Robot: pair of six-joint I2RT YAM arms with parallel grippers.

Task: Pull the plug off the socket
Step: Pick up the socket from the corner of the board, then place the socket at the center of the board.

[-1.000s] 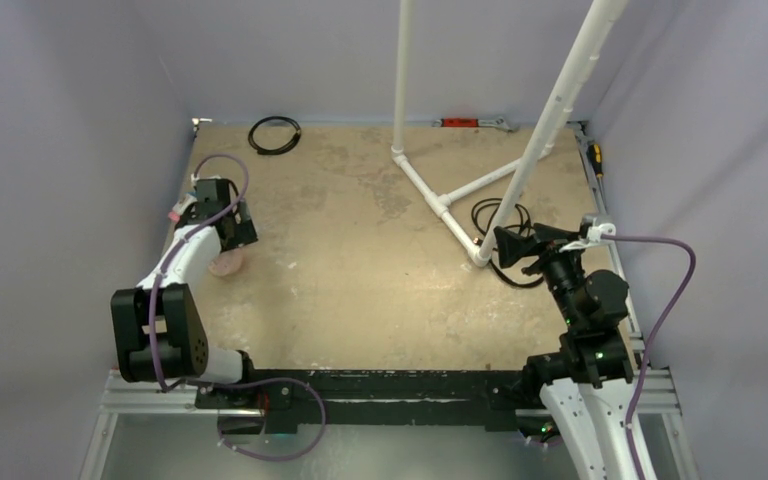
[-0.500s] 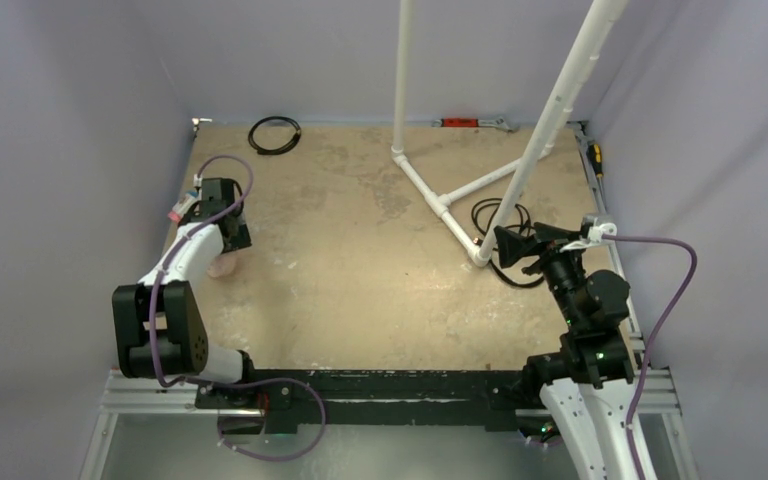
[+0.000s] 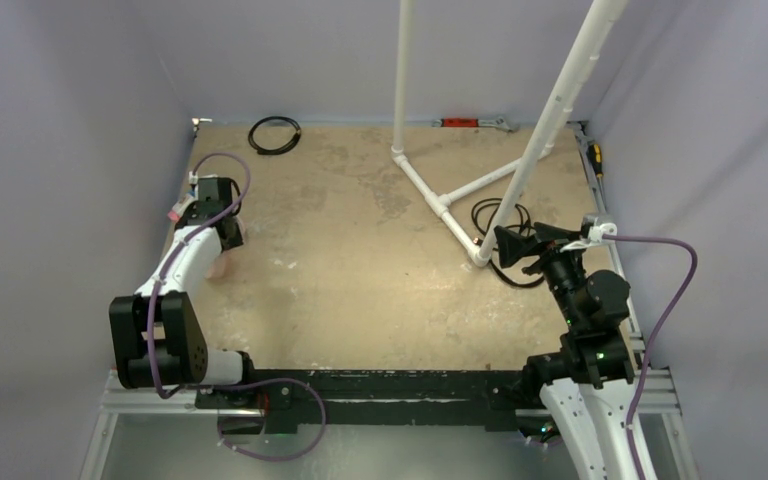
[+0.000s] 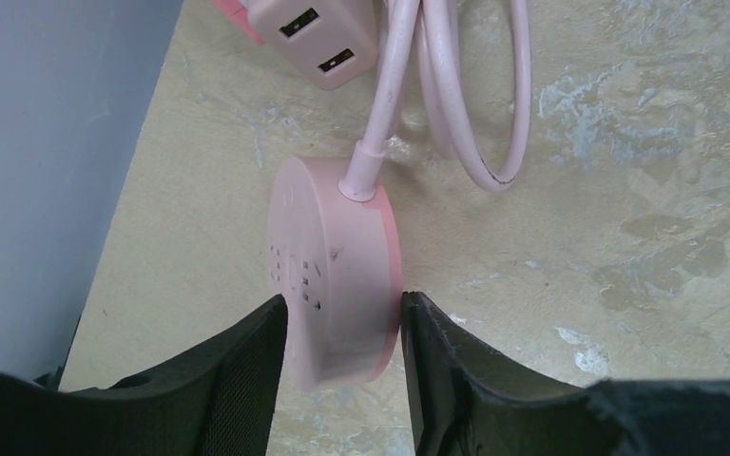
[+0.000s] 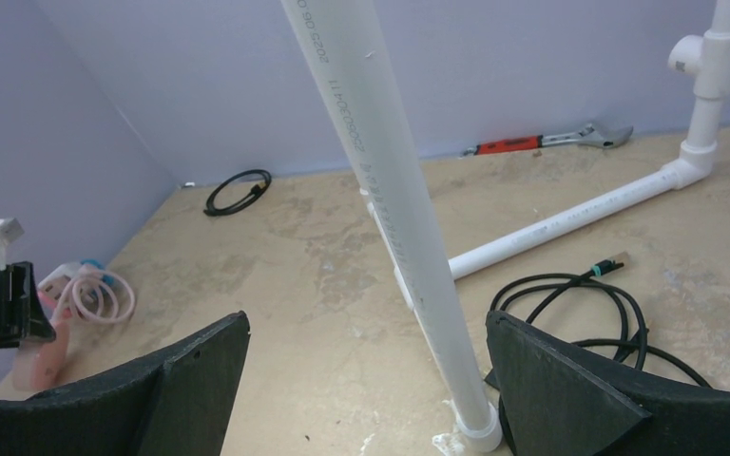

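Note:
My left gripper (image 4: 342,309) stands by the left wall (image 3: 228,240) with its jaws shut on a round pink disc (image 4: 337,285) with small holes, one finger on each flat side. The disc stands on its rim on the table. A pink cable (image 4: 456,104) leaves the disc's top and loops back to the plug (image 4: 318,43), a pink rounded-square head with two slots at the frame's top edge. The socket is out of view there. My right gripper (image 5: 366,328) hangs open and empty at the right (image 3: 508,245), far from the plug.
A white pipe frame (image 3: 440,200) rises from the table's middle right, one slanted pipe (image 5: 390,209) directly before my right gripper. A black cable (image 5: 580,309) lies at its foot. A black cable ring (image 3: 274,134) and a red-handled wrench (image 3: 475,123) lie along the back wall.
The left gripper's jaws have come together from wide open onto the pink disc, and that arm has shifted slightly toward the left wall. The right arm has not moved.

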